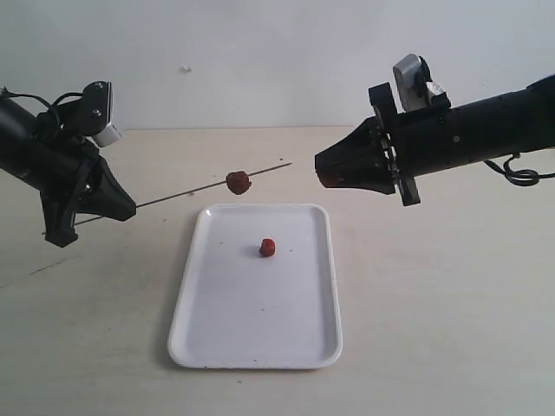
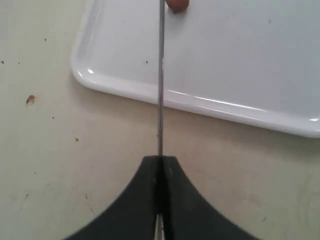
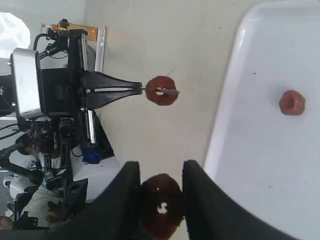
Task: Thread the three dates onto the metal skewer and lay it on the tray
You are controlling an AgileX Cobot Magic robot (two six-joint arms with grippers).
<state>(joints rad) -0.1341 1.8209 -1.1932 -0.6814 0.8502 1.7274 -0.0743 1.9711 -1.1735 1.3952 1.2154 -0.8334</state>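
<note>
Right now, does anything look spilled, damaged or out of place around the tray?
Only a small reddish-brown crumb on the table beside the tray, outside its rim; it may be a shed bit of fruit. A few dark specks dot the tray too. Nothing else stands out.

- Scanning all three views now: no text, label, brand, number or sign that can be read on anything.
</note>
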